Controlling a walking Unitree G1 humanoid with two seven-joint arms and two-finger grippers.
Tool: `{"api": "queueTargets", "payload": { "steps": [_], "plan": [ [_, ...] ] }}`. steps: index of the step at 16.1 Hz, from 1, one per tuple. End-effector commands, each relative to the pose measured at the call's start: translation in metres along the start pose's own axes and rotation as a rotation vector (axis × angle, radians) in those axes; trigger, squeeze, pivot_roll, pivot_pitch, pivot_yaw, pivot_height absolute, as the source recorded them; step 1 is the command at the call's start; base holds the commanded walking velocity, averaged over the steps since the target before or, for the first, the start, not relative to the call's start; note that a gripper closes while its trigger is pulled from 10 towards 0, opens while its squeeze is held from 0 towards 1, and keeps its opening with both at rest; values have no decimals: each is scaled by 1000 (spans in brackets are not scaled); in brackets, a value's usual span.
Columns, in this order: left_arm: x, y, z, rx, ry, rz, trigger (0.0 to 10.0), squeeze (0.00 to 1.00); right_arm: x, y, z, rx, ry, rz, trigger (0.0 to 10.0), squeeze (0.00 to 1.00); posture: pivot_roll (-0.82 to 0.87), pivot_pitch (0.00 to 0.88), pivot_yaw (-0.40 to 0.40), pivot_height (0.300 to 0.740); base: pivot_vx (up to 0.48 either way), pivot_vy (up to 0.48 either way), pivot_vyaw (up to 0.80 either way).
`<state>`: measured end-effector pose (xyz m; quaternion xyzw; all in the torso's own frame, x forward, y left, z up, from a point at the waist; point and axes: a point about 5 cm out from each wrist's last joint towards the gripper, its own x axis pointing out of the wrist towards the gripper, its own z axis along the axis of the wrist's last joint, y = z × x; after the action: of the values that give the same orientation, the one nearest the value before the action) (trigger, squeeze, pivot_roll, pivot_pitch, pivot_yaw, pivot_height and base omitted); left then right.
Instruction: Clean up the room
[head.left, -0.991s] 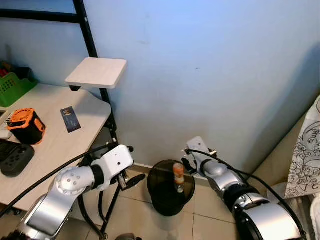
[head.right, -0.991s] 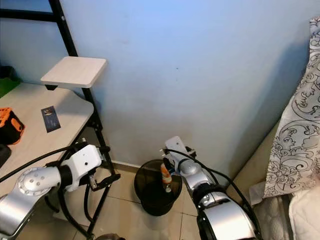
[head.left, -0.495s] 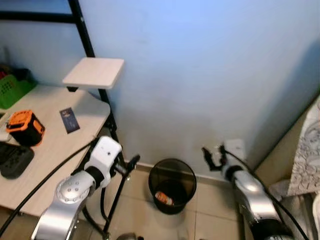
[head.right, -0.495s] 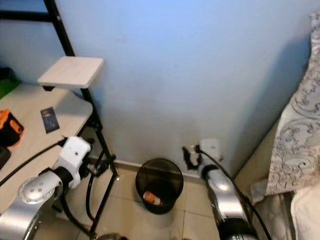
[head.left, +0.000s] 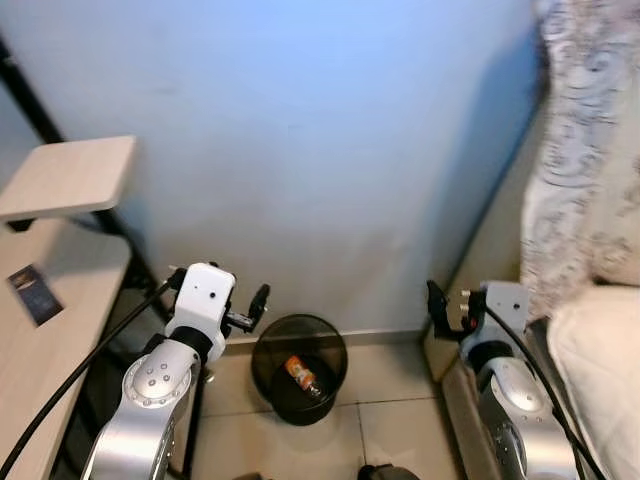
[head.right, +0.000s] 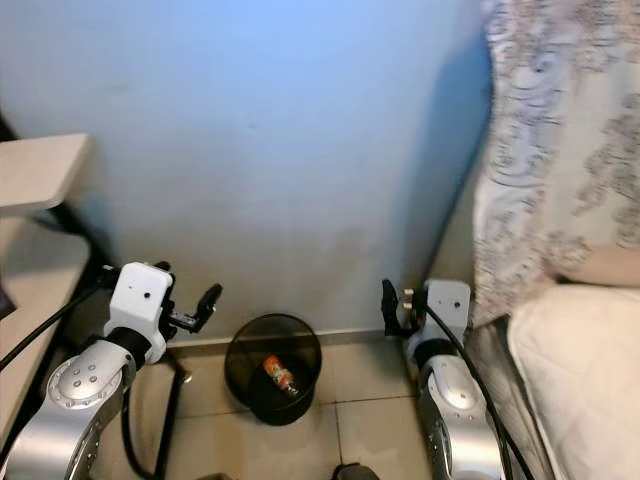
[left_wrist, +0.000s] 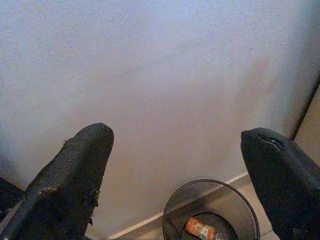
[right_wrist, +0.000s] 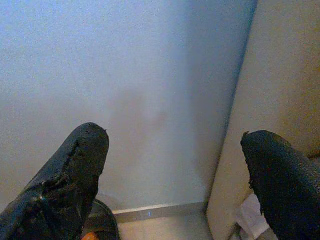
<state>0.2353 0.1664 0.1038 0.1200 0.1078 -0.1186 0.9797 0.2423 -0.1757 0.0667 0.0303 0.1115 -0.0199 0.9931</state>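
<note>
No readable text, brand, number or sign anywhere. Orange bottle (head.left: 301, 375) inside the black bin (head.left: 268, 345) has a label, print too small to read. Dark card (head.left: 27, 280) on the counter (head.left: 40, 340), left of the bin, carries a tiny light mark, illegible. Patterned fabric (head.left: 585, 130), right of the bin, shows swirl ornament only, no letters. Blue wall (head.left: 300, 130) behind the bin is plain, no markings.
</note>
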Motion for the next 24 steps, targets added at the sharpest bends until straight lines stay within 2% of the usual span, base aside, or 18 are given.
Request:
{"api": "queueTargets", "payload": {
  "steps": [1, 3, 7, 10, 12, 16, 18, 21, 24],
  "plan": [
    [-6, 8, -8, -14, 29, 67, 10000, 0, -1, -1, -2, -23, 37, -14, 10000, 1000, 13, 0, 62, 740, 0, 0, -788],
    [-11, 13, -14, -64, 48, 134, 10000, 0, -1, -3, -1, -39, 52, -27, 10000, 1000, 16, 0, 61, 740, 0, 0, -781],
    [-6, 18, -10, -78, 33, 144, 10000, 0, -1, 6, 1, -40, 56, 2, 10000, 1000, 10, 0, 61, 740, 0, 0, -781],
    [-3, 13, -5, -48, 12, 125, 10000, 0, 1, 3, 4, -40, 51, -14, 10000, 1000, 44, 0, 31, 740, 0, 0, -781],
    [-1, 13, -4, -35, 5, 123, 10000, 0, 0, 1, 1, -50, 67, -31, 10000, 1000, 48, 0, 27, 740, 0, 0, -784],
    [1, 15, 1, -28, -5, 118, 10000, 0, 5, 0, 8, -56, 48, -38, 10000, 1000, 60, 0, 37, 740, 0, 0, -781],
    [2, 13, 3, 17, -7, 102, 10000, 0, 5, -1, 2, -81, 74, -54, 10000, 1000, 75, 0, 32, 740, 0, 0, -781],
    [5, 14, 5, 12, -10, 97, 10000, 0, 5, 5, 2, -94, 74, -31, 10000, 1000, 59, 0, 44, 740, 0, 0, -781],
    [9, 13, 4, 4, -9, 102, 10000, 0, 9, 4, 7, -114, 59, -23, 10000, 1000, 42, 0, 39, 740, 0, 0, -781]
  ]
}}
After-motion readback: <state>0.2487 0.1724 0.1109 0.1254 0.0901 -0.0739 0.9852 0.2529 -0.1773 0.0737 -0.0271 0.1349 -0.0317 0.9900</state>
